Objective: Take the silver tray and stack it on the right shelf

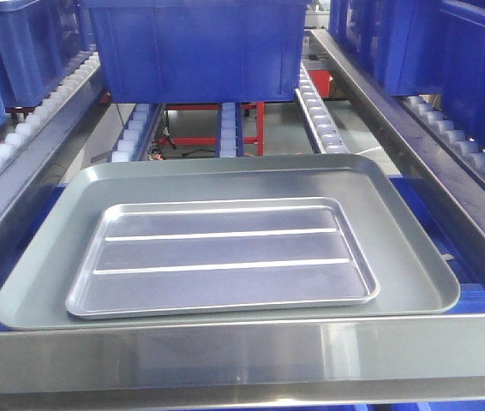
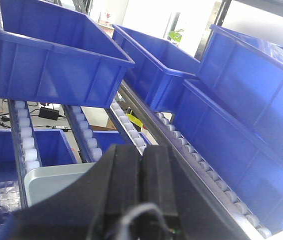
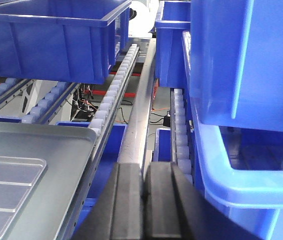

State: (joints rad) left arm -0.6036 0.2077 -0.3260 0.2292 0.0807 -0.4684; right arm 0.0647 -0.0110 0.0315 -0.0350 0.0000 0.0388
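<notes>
Silver tray (image 1: 225, 257) lay flat inside the larger grey tray (image 1: 225, 184), nested toward its front-left part, two long ridges running left to right across the base. Grey tray sat on the roller tracks (image 1: 320, 111) of the middle lane, its front edge right behind the broad shiny steel front lip (image 1: 242, 355). Blue trim showed under and beside the grey tray. A blue bin (image 1: 195, 47) sat further up the same lane, well apart from the trays. More blue bins stood on the lanes to either side, beyond the sloping side rails (image 1: 414, 145).

Neither gripper appeared in the front view, nothing touched the silver tray.

Left wrist view: left gripper (image 2: 141, 185) fingers pressed together with only a thin seam between them, nothing held, hanging above the rack. A corner of the grey tray (image 2: 51, 182) showed just left of the fingers, below them. Blue bins (image 2: 56, 60) filled the lanes ahead.

Right wrist view: right gripper (image 3: 144, 200) fingers also clenched together, nothing between them, positioned over the side rail (image 3: 139, 120) between two lanes. Grey tray (image 3: 56, 165) and a corner of the silver tray (image 3: 6, 185) were to its left, apart from the fingers. A stacked blue bin (image 3: 241, 100) filled the lane to its right
</notes>
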